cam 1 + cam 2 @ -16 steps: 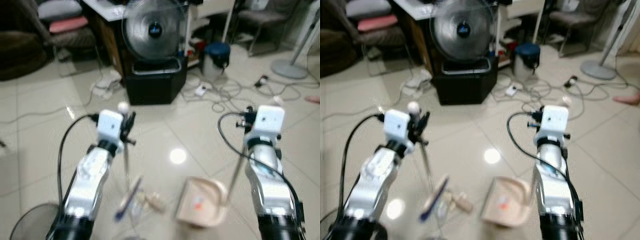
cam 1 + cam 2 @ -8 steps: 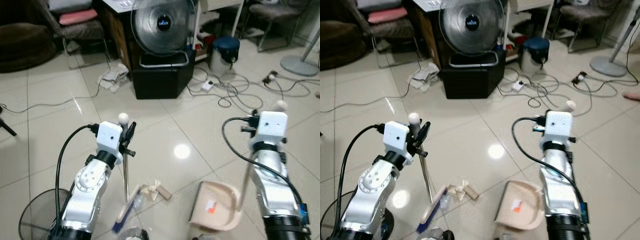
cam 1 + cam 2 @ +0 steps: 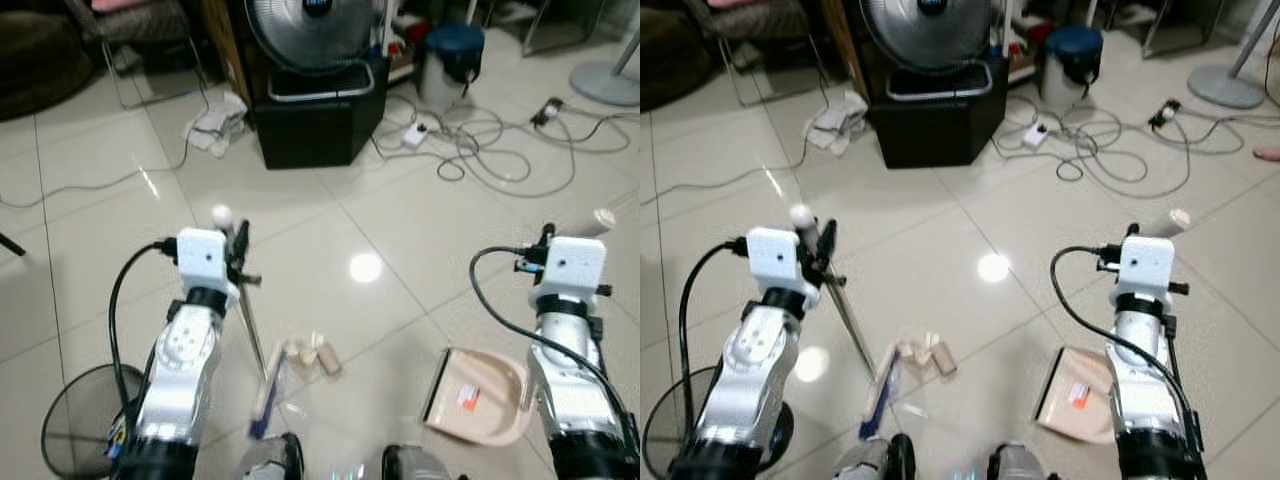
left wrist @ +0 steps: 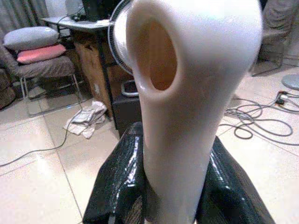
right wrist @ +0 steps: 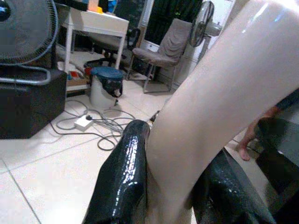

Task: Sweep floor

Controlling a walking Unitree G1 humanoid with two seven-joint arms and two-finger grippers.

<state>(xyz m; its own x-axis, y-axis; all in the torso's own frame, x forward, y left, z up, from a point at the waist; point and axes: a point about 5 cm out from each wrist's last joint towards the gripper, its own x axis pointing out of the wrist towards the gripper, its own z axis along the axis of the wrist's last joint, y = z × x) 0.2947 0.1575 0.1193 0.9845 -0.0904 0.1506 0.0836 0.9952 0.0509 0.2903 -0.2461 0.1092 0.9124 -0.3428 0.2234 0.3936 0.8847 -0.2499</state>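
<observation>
My left gripper (image 3: 238, 243) is shut on the cream top of the broom handle (image 4: 187, 93). The thin metal rod slants down to the broom head (image 3: 268, 395) on the tiles. Several small beige scraps (image 3: 315, 355) lie right beside the broom head. My right gripper (image 5: 173, 154) is shut on the cream dustpan handle (image 3: 603, 217). The beige dustpan (image 3: 478, 395) rests on the floor to the right of the scraps, a gap apart from them, with its mouth facing them.
A black bin (image 3: 315, 120) with a fan on top stands ahead. Tangled cables (image 3: 480, 150) and a power strip spread to its right. Also around are a crumpled cloth (image 3: 220, 125), a blue-lidded bucket (image 3: 455, 55), and a wire basket (image 3: 80, 425) at my lower left.
The whole view has shifted and tilted down as I moved. The dustpan now sits further right of the scraps. Both grippers keep their hold.
</observation>
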